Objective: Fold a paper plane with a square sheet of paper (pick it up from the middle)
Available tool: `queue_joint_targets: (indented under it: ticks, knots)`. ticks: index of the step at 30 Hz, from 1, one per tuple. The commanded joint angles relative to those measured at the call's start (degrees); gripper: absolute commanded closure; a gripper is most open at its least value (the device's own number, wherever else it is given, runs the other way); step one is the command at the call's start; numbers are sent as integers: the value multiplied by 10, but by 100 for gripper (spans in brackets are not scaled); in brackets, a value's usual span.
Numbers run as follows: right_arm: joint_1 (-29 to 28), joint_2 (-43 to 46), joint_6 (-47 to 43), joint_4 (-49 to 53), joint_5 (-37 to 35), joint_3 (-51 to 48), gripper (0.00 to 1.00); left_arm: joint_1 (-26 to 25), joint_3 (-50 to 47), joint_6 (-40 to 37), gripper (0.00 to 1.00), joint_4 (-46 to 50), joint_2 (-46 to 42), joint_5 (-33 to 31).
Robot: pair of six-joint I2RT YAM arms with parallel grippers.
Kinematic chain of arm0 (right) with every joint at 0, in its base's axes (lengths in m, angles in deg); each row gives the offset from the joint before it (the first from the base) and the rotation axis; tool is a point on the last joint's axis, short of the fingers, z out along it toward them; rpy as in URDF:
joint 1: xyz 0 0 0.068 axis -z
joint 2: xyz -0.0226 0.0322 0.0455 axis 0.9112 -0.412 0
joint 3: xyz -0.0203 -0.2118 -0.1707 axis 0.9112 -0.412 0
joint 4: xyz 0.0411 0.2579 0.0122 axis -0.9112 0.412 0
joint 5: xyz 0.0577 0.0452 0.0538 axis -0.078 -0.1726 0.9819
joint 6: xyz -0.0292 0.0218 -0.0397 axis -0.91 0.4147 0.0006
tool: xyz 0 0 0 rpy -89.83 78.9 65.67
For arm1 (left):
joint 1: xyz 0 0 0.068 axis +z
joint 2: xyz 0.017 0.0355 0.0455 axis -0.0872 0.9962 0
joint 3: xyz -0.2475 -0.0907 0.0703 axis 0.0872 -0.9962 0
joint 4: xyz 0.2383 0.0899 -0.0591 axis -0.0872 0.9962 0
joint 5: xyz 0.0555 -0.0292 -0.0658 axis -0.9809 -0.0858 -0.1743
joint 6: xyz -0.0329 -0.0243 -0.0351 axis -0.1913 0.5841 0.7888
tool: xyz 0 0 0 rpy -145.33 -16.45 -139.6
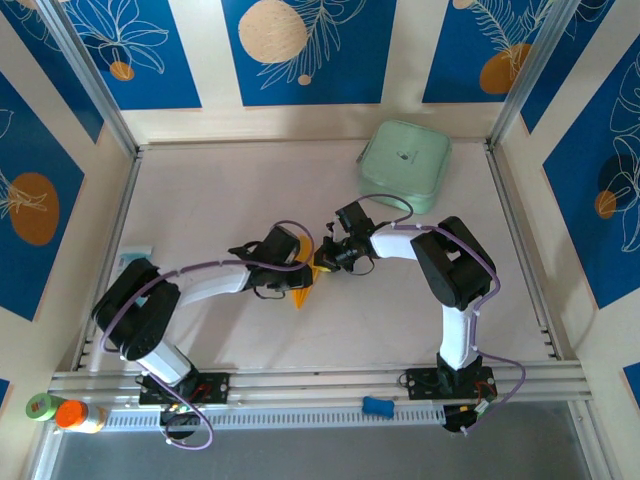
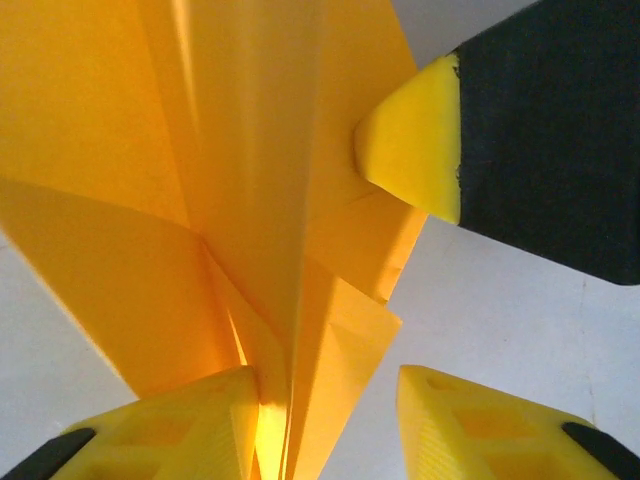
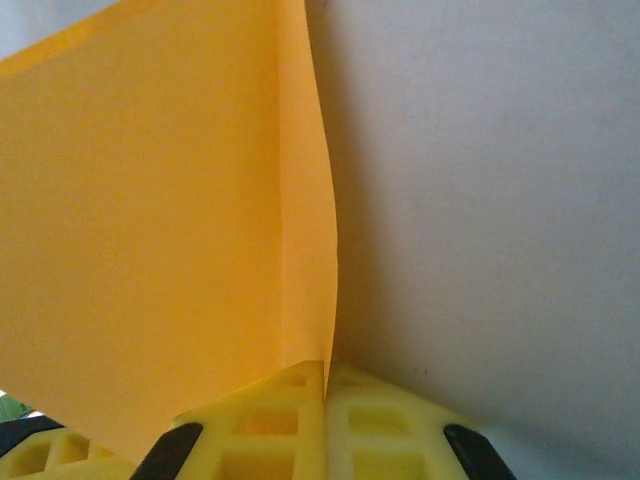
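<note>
One mint-green case [image 1: 405, 165] beyond paper plane [image 1: 303, 292]

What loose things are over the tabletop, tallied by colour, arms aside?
Orange-yellow folded paper: 1
Mint-green case: 1
Pale blue item at the left edge, too small to identify: 1
Total: 3

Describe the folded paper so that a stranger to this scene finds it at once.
Look at the middle of the pale table, nearer than the mint-green case. Where the left arm and right arm meet is the folded paper. It is thin, bright orange-yellow and creased to a point, while the arms are black and white.
</note>
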Motion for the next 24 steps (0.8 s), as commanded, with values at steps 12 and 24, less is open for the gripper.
queue_joint_targets:
  ticks: [12,24]
  knots:
    - [-2,-8,-6,11,3,14,96,-32,84,-61,57,111,62,-77]
    - [-1,-8,-8,13,1,13,96,-35,108,-72,75,141,73,-102]
